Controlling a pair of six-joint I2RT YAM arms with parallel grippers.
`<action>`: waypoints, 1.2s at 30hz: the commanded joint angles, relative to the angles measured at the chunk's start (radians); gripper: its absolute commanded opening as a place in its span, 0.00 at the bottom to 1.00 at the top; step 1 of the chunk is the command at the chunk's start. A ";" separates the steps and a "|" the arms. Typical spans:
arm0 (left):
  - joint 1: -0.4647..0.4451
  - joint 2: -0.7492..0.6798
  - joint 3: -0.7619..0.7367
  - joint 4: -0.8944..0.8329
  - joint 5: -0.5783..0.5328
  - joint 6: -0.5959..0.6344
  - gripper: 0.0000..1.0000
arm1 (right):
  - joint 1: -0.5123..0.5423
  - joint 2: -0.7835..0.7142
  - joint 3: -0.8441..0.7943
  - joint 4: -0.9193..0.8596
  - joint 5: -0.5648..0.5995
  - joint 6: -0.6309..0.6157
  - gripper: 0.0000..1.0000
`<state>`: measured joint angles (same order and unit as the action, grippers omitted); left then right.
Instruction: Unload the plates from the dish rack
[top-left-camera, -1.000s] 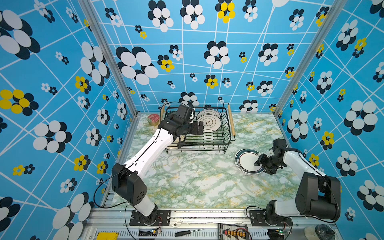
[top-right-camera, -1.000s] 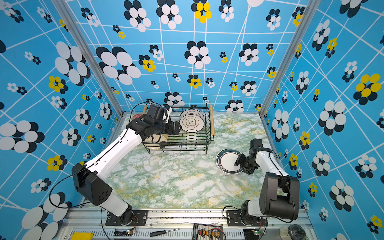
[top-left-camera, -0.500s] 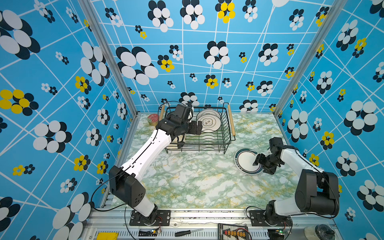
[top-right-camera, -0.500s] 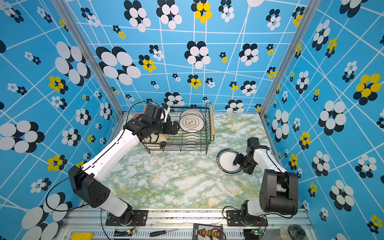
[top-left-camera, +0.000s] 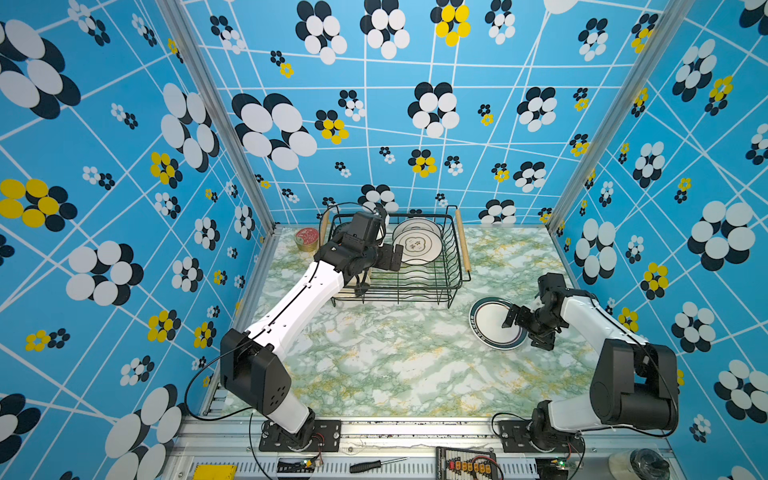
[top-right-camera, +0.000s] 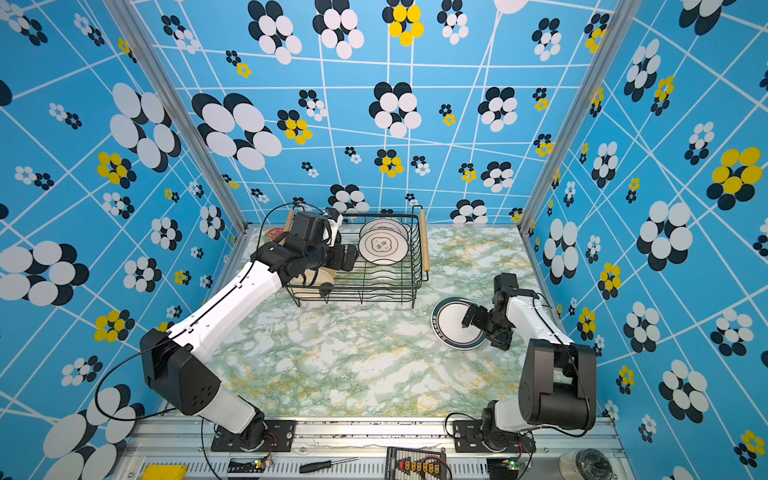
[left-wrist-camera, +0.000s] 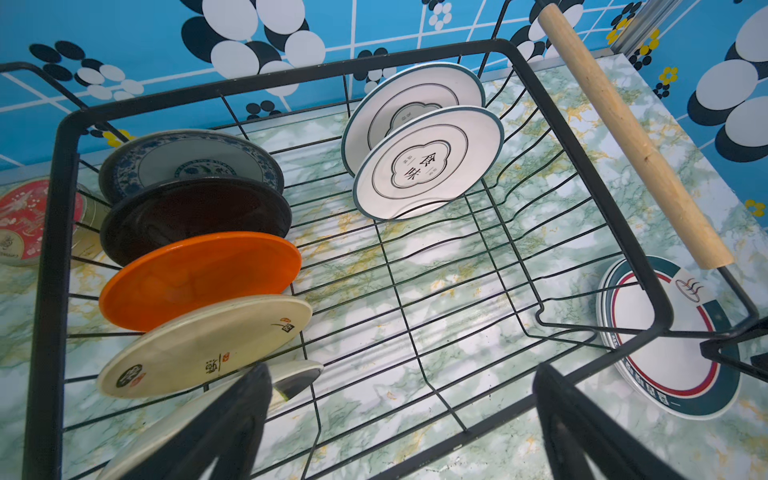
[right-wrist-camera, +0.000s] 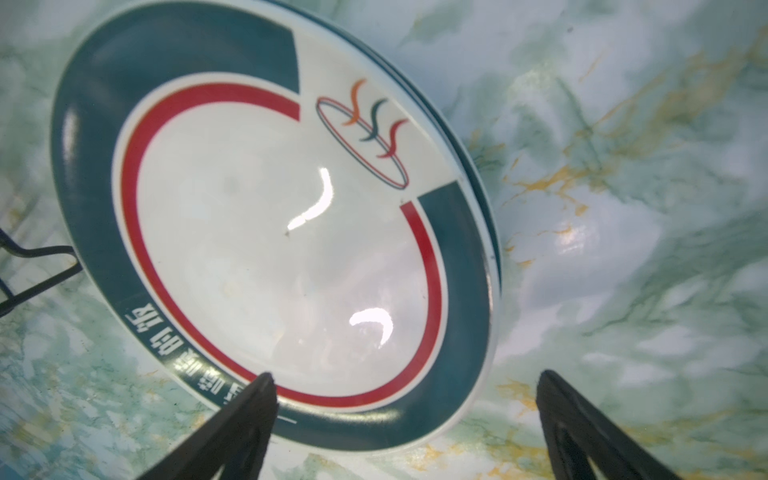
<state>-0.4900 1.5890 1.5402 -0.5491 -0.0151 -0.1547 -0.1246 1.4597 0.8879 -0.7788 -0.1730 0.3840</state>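
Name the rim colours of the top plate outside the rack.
Plate: teal band, red ring; right wrist view.

The plate (right-wrist-camera: 270, 249) looks glossy, the tabletop (right-wrist-camera: 623, 291) smooth, the dish rack (left-wrist-camera: 52, 291) metal wire (2 matt wooden handles (left-wrist-camera: 636, 137)).

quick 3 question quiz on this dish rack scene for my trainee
1. True or false: the right gripper is shut on the teal-rimmed plate on the table.
2. In the dish rack, which plate stands between the black plate and the nearest cream plate? A orange plate B green plate C teal-rimmed plate
3. How many white emblem plates stand in the dish rack?
Key: 1 false, its jaws stand open over it. 2 A. 3 two.
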 joint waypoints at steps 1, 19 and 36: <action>0.011 0.041 0.062 0.010 -0.018 0.076 0.99 | 0.009 -0.019 0.035 -0.033 0.022 -0.006 0.99; 0.075 0.558 0.644 -0.272 0.262 0.375 0.99 | 0.008 0.014 0.176 0.052 -0.066 -0.085 0.99; 0.091 0.600 0.554 -0.032 0.343 0.585 0.99 | -0.011 0.038 0.185 0.051 -0.079 -0.114 0.99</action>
<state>-0.3882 2.2387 2.1422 -0.6930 0.3252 0.3737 -0.1276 1.5009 1.0603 -0.7212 -0.2401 0.2852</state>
